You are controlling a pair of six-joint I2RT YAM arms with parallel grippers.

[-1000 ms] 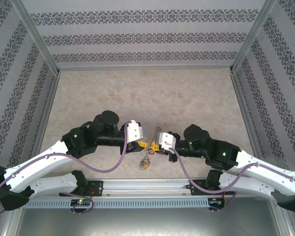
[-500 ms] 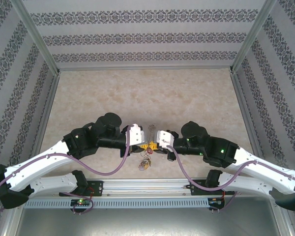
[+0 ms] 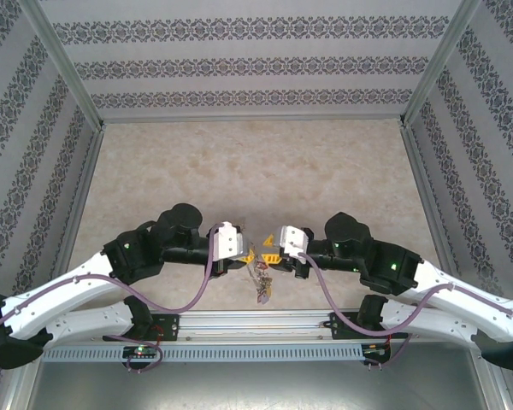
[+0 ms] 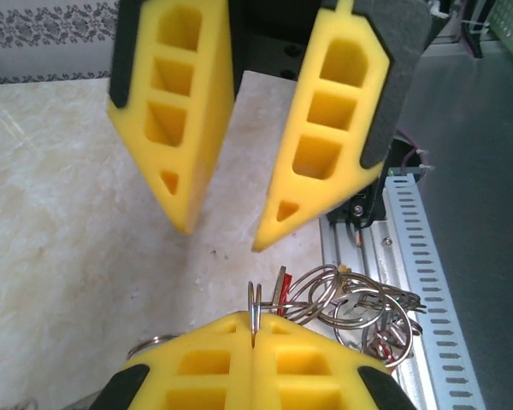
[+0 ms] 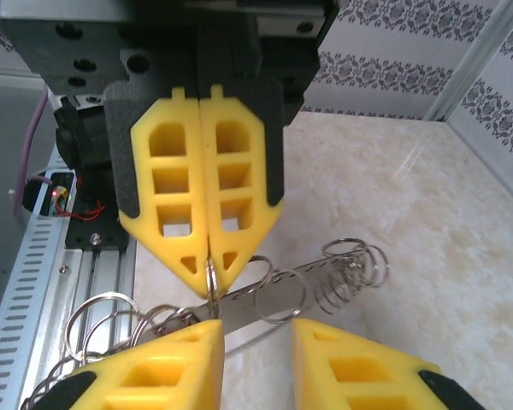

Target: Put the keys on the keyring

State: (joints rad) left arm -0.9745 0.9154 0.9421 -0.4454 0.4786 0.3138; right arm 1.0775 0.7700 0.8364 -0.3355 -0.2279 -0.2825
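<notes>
In the overhead view, the left end effector [image 3: 250,254] and the right end effector [image 3: 270,254] met nose to nose near the front edge of the surface [image 3: 256,171]. The keyring [image 3: 261,280] hung just below the point between them, its keys and tags too small to sort out.

In the left wrist view, the left end effector [image 4: 253,337] had its fingers pressed together, clamped on a thin silver loop of the keyring [image 4: 350,303] that stood up out of the seam. The red-tagged key [image 4: 280,286] sat just right of that loop, with the other rings bunched further right. The right end effector [image 4: 222,235] hung opposite with its fingers apart, above the loop and clear of it.

In the right wrist view, the right end effector [image 5: 256,342] stood parted at the bottom. Just beyond its gap, the closed tip of the left end effector [image 5: 209,265] pinched the keyring [image 5: 278,295], whose rings trailed off to both sides.
</notes>
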